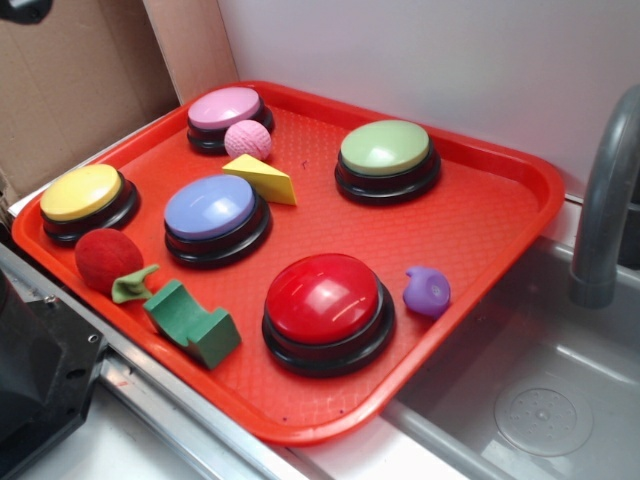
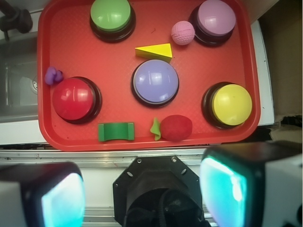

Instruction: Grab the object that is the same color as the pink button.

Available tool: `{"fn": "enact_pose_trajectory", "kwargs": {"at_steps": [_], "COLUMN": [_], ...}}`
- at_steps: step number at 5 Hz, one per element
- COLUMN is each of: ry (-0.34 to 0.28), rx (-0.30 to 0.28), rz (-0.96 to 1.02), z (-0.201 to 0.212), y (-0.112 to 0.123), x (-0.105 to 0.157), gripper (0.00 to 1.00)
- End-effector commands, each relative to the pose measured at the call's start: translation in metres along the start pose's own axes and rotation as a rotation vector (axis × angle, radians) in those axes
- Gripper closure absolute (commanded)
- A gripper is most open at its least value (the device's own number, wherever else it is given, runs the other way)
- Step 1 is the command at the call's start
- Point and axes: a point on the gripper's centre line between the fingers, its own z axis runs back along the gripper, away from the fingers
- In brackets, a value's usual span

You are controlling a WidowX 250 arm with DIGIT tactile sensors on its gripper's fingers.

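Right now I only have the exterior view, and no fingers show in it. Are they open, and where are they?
Observer: In the wrist view the fingers are spread wide with nothing between them, hanging over the metal rail, short of the red tray.
Operator: Is the pink ball free of the pink button?
Observer: From above, the pink ball sits right against the black base of the pink button; no gap shows.

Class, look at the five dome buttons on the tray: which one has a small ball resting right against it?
The pink button, at the tray's far corner: the small pink ball sits against its base. No other button has a ball touching it.
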Motion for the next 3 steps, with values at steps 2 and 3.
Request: {"fn": "enact_pose_trajectory", "kwargs": {"at_steps": [2,3], "ry": [-0.054,-0.107], "rx": [-0.018,0.004], "rz": [0.195,0.416], "z": [-0.012,-0.033], "y": [0.006,0.016], "x": [0.028,0.059], "gripper": [0.00,0.00]}}
